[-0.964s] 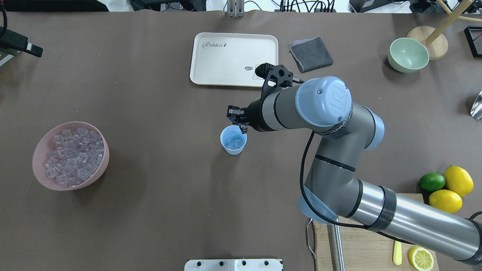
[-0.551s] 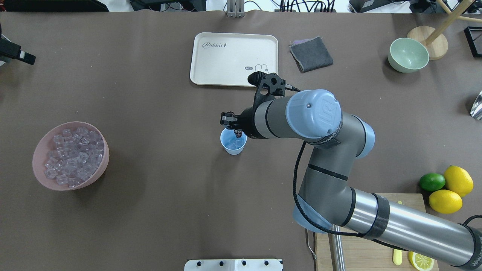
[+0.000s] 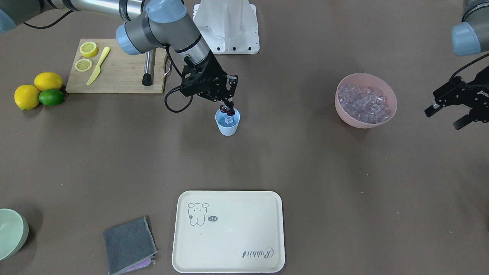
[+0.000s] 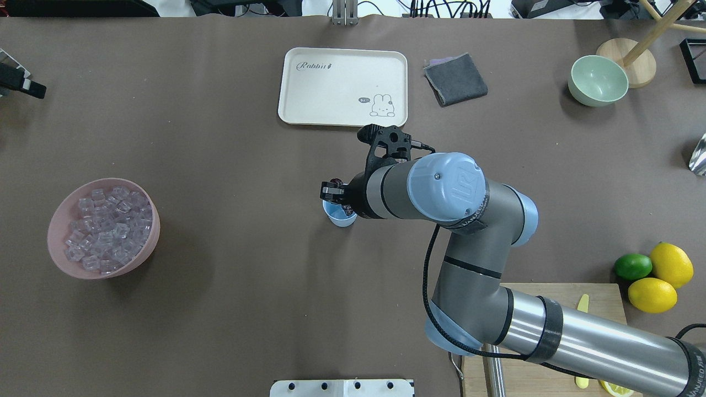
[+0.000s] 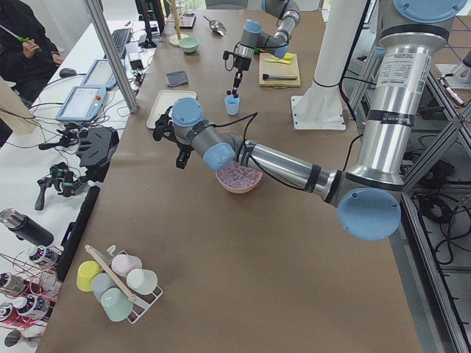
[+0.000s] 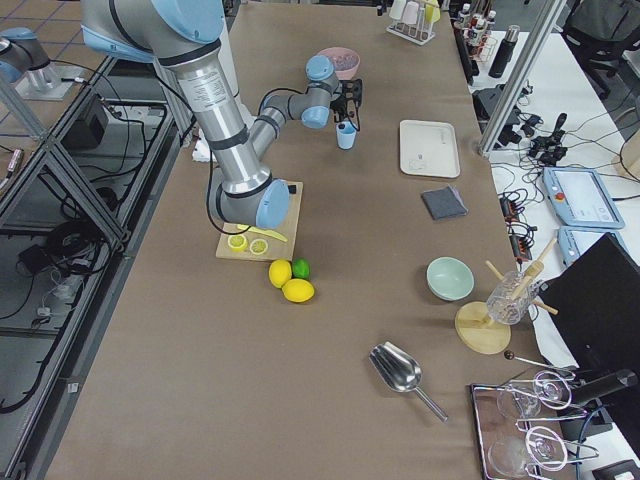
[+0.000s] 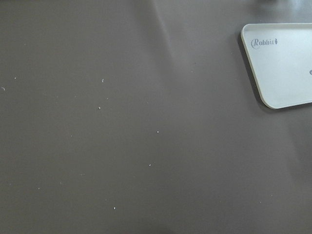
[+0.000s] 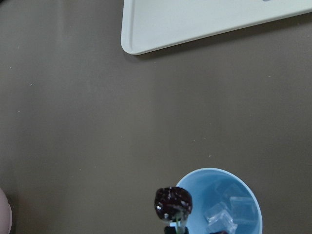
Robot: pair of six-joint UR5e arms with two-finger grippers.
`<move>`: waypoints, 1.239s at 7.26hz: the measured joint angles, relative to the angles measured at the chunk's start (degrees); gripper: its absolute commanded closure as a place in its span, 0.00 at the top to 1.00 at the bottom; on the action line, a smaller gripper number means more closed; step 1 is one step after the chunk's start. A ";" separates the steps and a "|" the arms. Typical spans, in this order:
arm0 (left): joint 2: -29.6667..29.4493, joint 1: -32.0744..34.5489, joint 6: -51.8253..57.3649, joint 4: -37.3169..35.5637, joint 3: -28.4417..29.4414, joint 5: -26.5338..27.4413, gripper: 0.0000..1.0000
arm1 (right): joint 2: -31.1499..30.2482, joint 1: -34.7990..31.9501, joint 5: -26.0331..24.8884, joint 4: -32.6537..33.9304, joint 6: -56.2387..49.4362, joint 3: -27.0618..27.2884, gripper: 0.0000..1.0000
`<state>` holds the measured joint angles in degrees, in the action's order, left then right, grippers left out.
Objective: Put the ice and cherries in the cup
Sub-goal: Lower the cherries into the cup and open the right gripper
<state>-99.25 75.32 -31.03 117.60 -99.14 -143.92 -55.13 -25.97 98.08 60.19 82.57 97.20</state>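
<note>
The light blue cup (image 3: 227, 126) stands mid-table with a few ice cubes (image 3: 228, 120) in it. My right gripper (image 3: 228, 108) hangs just over its mouth, shut on the stem of the dark cherries (image 3: 229, 111). In the right wrist view the cherries (image 8: 172, 202) dangle at the left rim of the cup (image 8: 202, 187), beside the ice (image 8: 237, 207). From overhead the arm covers most of the cup (image 4: 341, 219). More ice (image 4: 107, 229) fills the pink bowl (image 4: 150, 242). My left gripper (image 3: 445, 117) hovers open and empty beyond that bowl.
A cream tray (image 4: 342, 82) lies behind the cup, with a grey cloth (image 4: 455, 79) and a pale green bowl (image 4: 598, 80) to its right. Two lemons (image 4: 670, 264), a lime (image 4: 632, 266) and a cutting board (image 3: 114, 72) sit at the near right.
My right arm has swung nearer and lower, bringing the cherries from the cup's far edge to right over its mouth. The left gripper has barely moved near the left edge.
</note>
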 measured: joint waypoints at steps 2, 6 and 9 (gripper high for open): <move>0.38 0.24 -0.05 0.08 -0.24 -0.33 0.98 | -0.01 0.07 -0.63 -0.06 0.14 -0.52 1.00; 1.13 1.21 0.91 0.35 -1.37 -0.02 0.98 | -0.26 -1.86 1.24 2.57 0.38 1.85 1.00; 8.00 1.70 7.99 6.13 -1.80 6.59 0.98 | -2.86 -10.97 13.10 16.85 -3.80 8.18 1.00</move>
<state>-91.25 77.02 -23.04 123.72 -100.94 -137.34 -57.99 -36.94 111.18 77.04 78.77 105.39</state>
